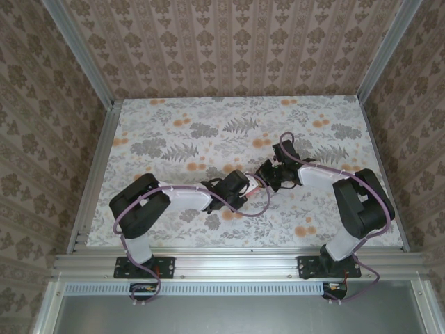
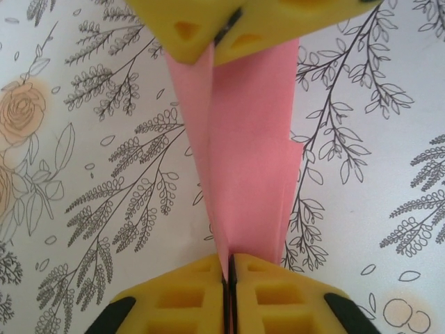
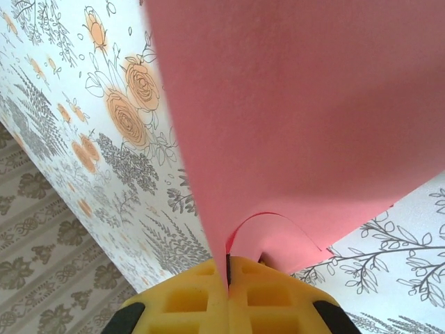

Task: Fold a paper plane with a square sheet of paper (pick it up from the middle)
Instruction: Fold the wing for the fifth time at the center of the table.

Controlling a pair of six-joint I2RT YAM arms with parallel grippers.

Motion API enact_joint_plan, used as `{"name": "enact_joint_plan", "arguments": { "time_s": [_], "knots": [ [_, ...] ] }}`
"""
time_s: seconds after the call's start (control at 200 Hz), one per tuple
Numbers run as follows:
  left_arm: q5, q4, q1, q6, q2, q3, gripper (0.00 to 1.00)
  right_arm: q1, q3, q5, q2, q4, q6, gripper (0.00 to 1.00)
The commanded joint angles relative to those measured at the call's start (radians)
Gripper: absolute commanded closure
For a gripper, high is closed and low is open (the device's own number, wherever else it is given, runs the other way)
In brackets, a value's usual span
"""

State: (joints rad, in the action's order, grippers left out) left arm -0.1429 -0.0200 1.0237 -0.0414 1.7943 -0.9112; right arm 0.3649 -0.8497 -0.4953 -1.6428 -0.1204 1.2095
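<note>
We count two arms, two grippers and one paper plane (image 2: 243, 160). The paper plane is pink and folded long and narrow, with a crease running down it. It sits over the middle of the table (image 1: 174, 132), stretched between the two grippers, with one end in each.

The left gripper (image 2: 229, 273) pinches the near end. Its yellow pads (image 2: 181, 299) are pressed together, and the paper's edge is squeezed in the thin gap between them. The right gripper (image 2: 224, 31) bites the far end, and its pads are squeezed tight on the paper too.

From the right wrist, the pink sheet spreads wide just above that gripper's pads. One flap curls over right beside them. The table is printed with grey leaves and orange flowers.
</note>
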Motion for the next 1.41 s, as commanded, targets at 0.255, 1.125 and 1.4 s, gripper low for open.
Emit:
{"name": "enact_joint_plan", "arguments": {
  "time_s": [0.255, 1.125, 1.4],
  "knots": [
    [0.225, 0.066, -0.114, 0.183, -0.192, 0.082, 0.48, 0.003, 0.047, 0.013, 0.012, 0.083, -0.107, 1.0],
    [0.614, -0.207, -0.289, 0.548, -0.227, 0.192, 0.38, 0.005, 0.309, -0.107, 0.12, 0.616, -0.186, 1.0],
    [0.512, -0.08, -0.189, 0.383, -0.185, 0.128, 0.43, 0.002, 0.333, -0.123, 0.088, 0.673, -0.196, 1.0]
  ]
}}
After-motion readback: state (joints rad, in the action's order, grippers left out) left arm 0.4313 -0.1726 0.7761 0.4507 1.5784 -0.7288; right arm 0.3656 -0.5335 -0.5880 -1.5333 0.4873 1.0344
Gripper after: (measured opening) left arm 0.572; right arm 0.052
